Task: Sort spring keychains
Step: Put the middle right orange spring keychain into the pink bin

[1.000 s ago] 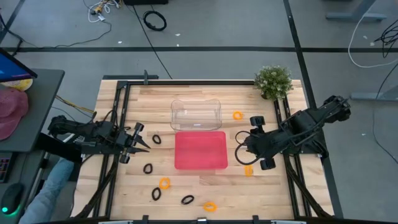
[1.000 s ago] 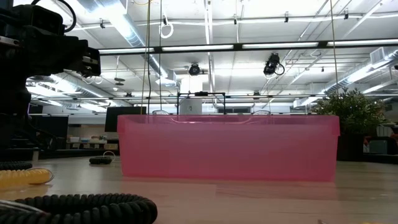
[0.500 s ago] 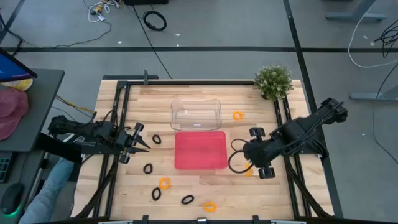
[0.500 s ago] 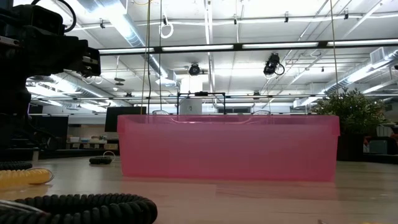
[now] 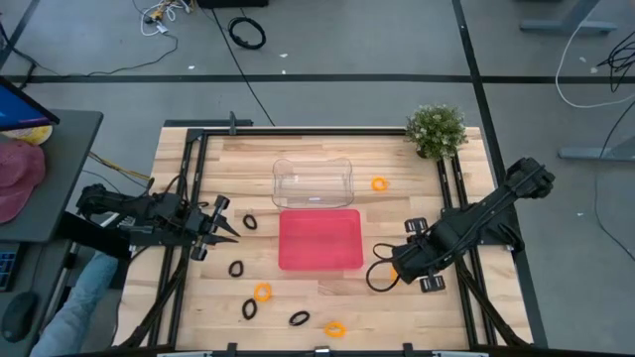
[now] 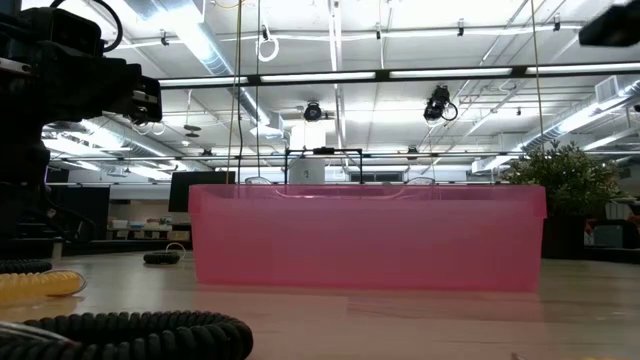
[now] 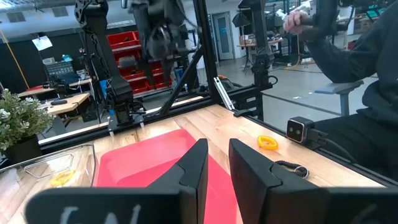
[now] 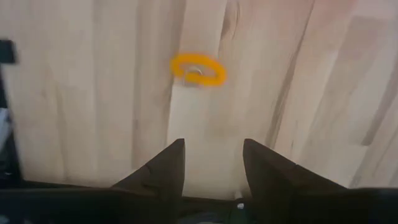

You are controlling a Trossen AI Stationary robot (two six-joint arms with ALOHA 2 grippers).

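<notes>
My right gripper (image 8: 210, 163) hangs over bare wood on the right side of the table (image 5: 417, 317), just right of the red tray (image 5: 319, 239); its fingers stand parted with nothing between them; an orange spring keychain (image 8: 198, 70) lies flat on the boards just ahead of the tips, not yet touched. I judge this the approach to a pick: the next move calls for lowering and nudging forward until the loop sits between the fingers, then closing, and the loop is thin and flat, so the tips must reach the wood.

Outward from there: another orange keychain (image 5: 379, 183) lies just right of the clear tray (image 5: 313, 180); two orange (image 5: 262, 292) and four black ones (image 5: 236, 268) are scattered left and near of the red tray; both trays look empty.

My left gripper (image 5: 224, 220) waits at the left edge, fingers a little apart, holding nothing.
</notes>
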